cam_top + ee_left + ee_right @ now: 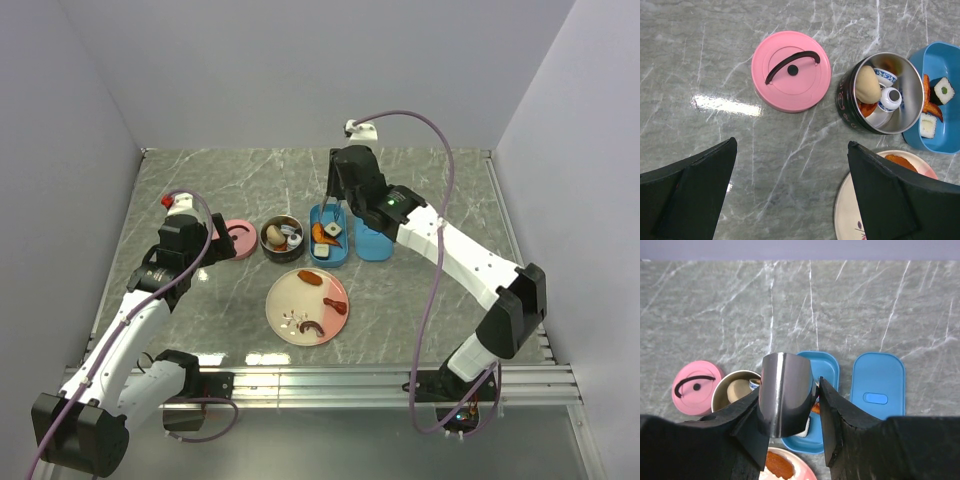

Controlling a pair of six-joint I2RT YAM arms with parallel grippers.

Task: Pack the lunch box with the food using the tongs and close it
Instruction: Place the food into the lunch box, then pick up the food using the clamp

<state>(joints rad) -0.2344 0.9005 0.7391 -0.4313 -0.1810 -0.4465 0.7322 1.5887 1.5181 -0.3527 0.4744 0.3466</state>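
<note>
So this was the middle of the packing step, as far as I could judge. The right gripper (790, 412) was clamped around the joined end of the tongs (784, 387), which pointed straight down into the blue lunch box (826, 362) sitting about mid-table. The tips were hidden behind the gripper in the wrist view and too thin to read from above, so I couldn't tell if they were carrying anything. It looked like a drop-off to me, but that's a guess. The box already had a sushi square (943, 90), another white square (927, 125) and some orange shrimp (929, 97) in it. Its blue lid (879, 385) lay flat just beside it on the right. On the box's other side were a round tin (910, 85) with a beige bun (866, 85) inside, then a pink lid (791, 70) further left. The plate (288, 300), closer to the near edge, had an orange piece (309, 277) and a couple of red sausages (335, 303) on it, so the job was maybe half done. The left gripper (790, 200) hung wide open over bare table near the pink lid, holding nothing. The next move probably called for lifting the tongs clear of the box wall, swinging toward the plate, and squeezing gently around one of those small pieces. Sausages look like they'd roll, so lining the tips up across one would matter. The lids would come last.
</note>
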